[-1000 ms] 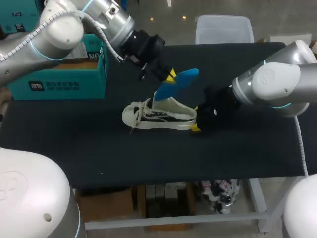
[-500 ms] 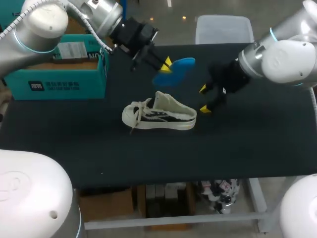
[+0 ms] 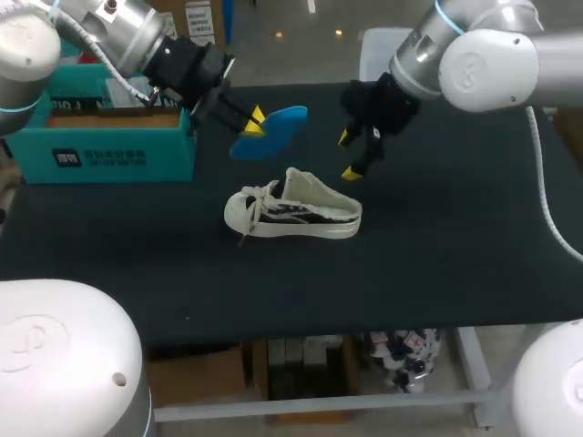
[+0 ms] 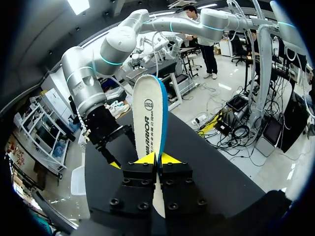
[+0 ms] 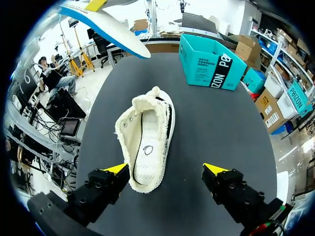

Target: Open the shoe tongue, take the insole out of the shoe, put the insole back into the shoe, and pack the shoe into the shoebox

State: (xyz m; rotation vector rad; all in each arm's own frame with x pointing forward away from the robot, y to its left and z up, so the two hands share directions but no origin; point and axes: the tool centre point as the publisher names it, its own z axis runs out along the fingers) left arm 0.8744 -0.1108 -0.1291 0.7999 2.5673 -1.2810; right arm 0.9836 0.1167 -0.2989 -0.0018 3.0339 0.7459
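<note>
One shoe, one insole, one shoebox. Left pincer, right pincer: two.

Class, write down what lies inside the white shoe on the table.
Inside the shoe only its bare pale lining shows. The blue insole is out, held by the left gripper. The toe end is covered, so it cannot be seen.

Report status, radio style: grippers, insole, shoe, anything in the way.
Left gripper shut on insole, aloft. Right gripper open above shoe. Shoe upright on table; nothing blocks its opening.

A robotics lab: my left arm and right arm hang over a black worktable bearing a shoebox.
</note>
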